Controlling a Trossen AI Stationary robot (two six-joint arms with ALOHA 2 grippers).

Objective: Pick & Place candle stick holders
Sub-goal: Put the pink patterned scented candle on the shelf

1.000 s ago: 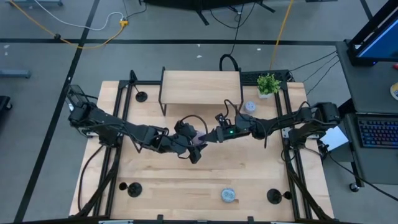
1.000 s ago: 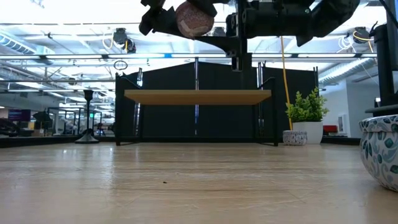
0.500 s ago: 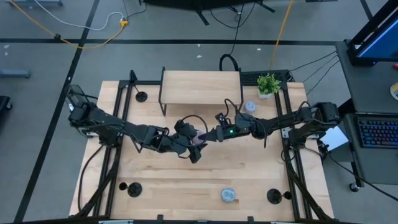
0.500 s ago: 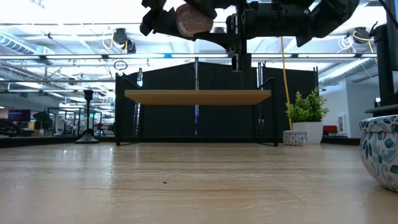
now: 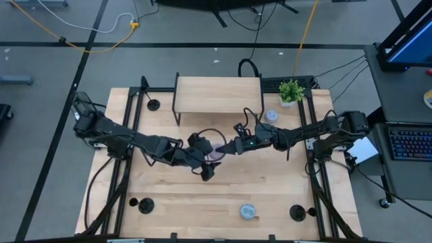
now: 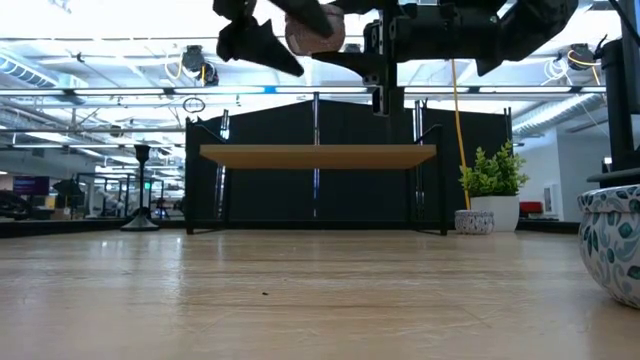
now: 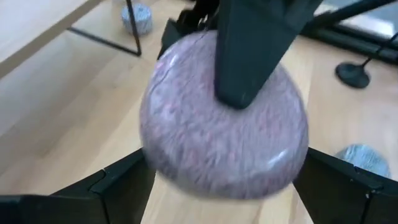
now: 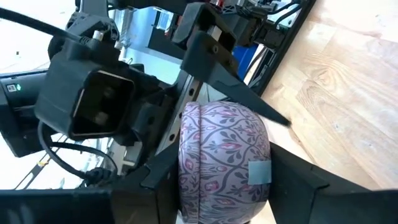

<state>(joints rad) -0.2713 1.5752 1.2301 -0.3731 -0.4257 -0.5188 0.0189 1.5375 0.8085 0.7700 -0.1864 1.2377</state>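
Three black candle stick holders stand on their round bases on the table: one at the far left [image 5: 154,104], one at the near left [image 5: 142,204] and one at the near right [image 5: 298,212]. No gripper touches them. Both grippers meet high above the table's middle. My right gripper [image 5: 224,150] is shut on a pink patterned bowl [image 8: 224,158]. My left gripper [image 5: 207,169] is open right beside the bowl, its fingers [image 7: 124,186] standing off to either side of the bowl [image 7: 224,124]. My right gripper pinches the pink bowl's whole body between its two fingers, coming level from the table's right side. One finger [image 7: 249,56] lies over the bowl's rounded outside. The bowl is lifted well clear of the table [image 6: 315,28].
A wooden riser shelf [image 5: 218,94] stands at the far middle, with a small potted plant [image 5: 291,91] and a small patterned bowl [image 5: 271,116] to its right. A blue-white bowl [image 5: 248,211] sits near the front edge.
My left gripper has opened slightly, still right at the pink bowl, and no longer holds it. The bowl has stayed in place in my right gripper, high above the table.
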